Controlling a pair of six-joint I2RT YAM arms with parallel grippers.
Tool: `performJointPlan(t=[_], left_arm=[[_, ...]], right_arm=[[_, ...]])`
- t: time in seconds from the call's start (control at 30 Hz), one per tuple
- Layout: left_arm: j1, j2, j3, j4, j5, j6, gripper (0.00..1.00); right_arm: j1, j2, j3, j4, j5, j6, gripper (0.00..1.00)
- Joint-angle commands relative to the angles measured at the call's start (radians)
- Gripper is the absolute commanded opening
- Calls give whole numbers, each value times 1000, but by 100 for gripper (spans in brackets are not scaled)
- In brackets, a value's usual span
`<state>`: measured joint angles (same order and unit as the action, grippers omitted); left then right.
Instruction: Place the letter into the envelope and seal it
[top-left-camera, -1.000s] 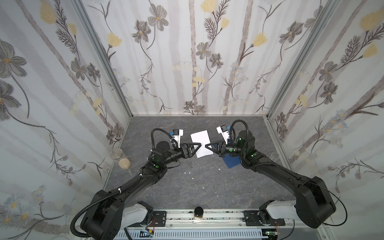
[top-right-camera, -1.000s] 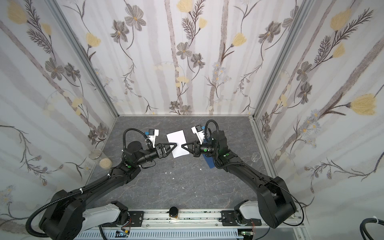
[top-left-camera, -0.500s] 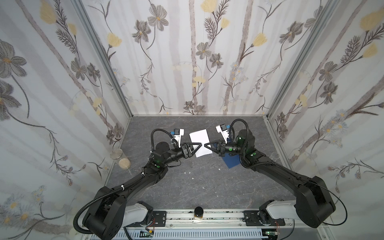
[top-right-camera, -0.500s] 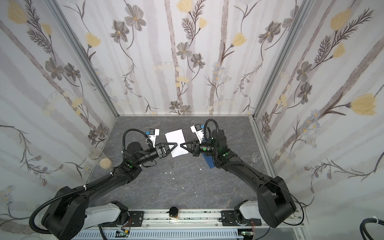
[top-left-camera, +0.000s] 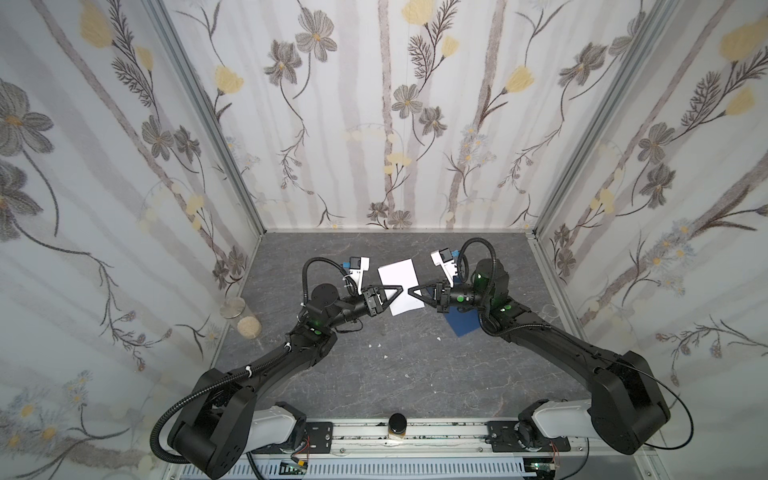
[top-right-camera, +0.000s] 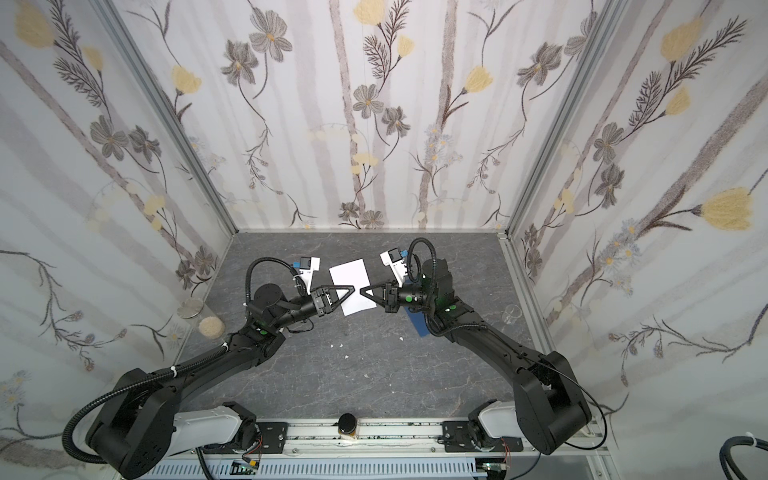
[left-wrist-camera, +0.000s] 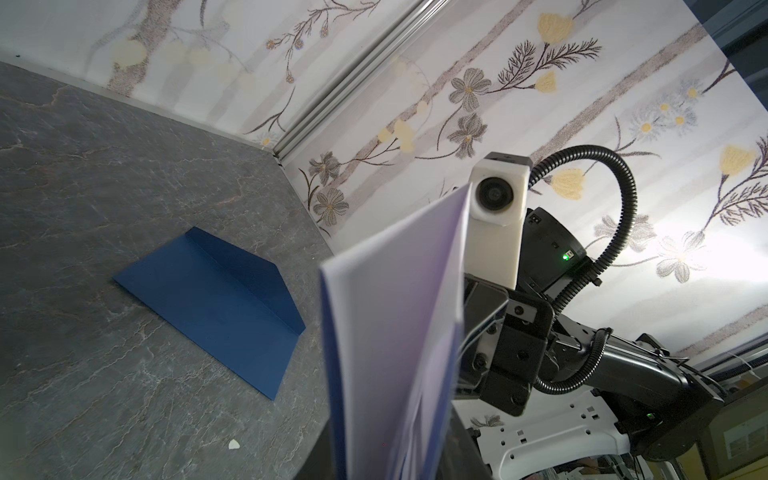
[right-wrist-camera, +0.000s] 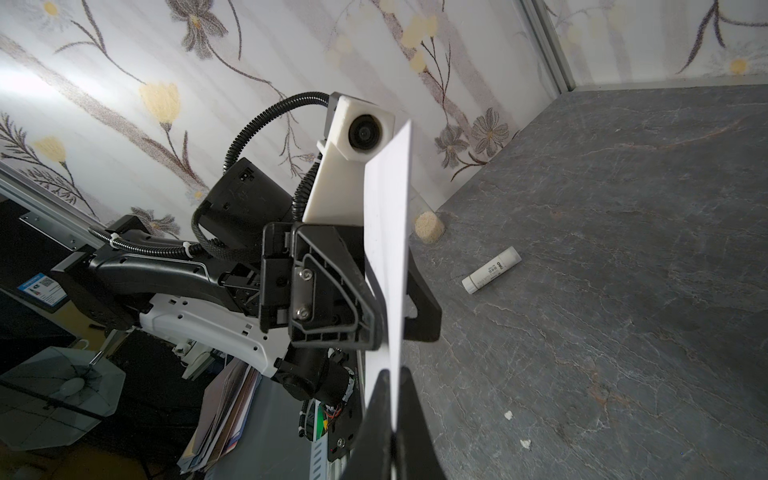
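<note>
The letter (top-left-camera: 399, 274) (top-right-camera: 351, 274) is a white sheet held off the grey table between both arms, plain side up in both top views. My right gripper (top-left-camera: 411, 289) (right-wrist-camera: 392, 415) is shut on its right edge, and the paper (right-wrist-camera: 388, 232) runs straight out from between the jaws. My left gripper (top-left-camera: 400, 287) (right-wrist-camera: 395, 332) has its fingers on either side of the left edge, still closing on the sheet (left-wrist-camera: 395, 311). The dark blue envelope (left-wrist-camera: 216, 299) (top-left-camera: 463, 326) lies flat under the right arm with its flap raised.
A white glue stick (right-wrist-camera: 491, 269) lies on the table to the left. A glass jar (top-left-camera: 239, 316) with a cork (top-left-camera: 248, 327) rests by the left wall. A clear glass (top-left-camera: 549, 309) stands by the right wall, and a dark-lidded jar (top-left-camera: 397, 424) sits on the front rail. Small paper scraps dot the floor.
My left gripper's jaws have gone from wide open to partly open, still closing around the letter's left edge. The right gripper has kept its grip, and both arms have barely moved.
</note>
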<state>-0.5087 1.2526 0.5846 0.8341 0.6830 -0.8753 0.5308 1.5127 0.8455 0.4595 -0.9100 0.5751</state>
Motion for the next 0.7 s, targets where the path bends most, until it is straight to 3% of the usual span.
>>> performJointPlan(t=[0.0,0.17,0.33,0.5,0.67], left_arm=[[-1,2,1,60,15,-16,16],[-1,1,0,63,16,-18,0],[-1,2,-2,63,16,-19,0],[-1,0,-3,63,23,-14,0],[-1,2,-16,58,44,-2,0]], right_arm=[[2,6,6,48,-7,4,0],[2,7,5,51,-2,5,0],[2,11,4,57,-4,5,2],[-14,3,-3,64,-22,-7,41],[-76,0,-11,123,-50,32,51]])
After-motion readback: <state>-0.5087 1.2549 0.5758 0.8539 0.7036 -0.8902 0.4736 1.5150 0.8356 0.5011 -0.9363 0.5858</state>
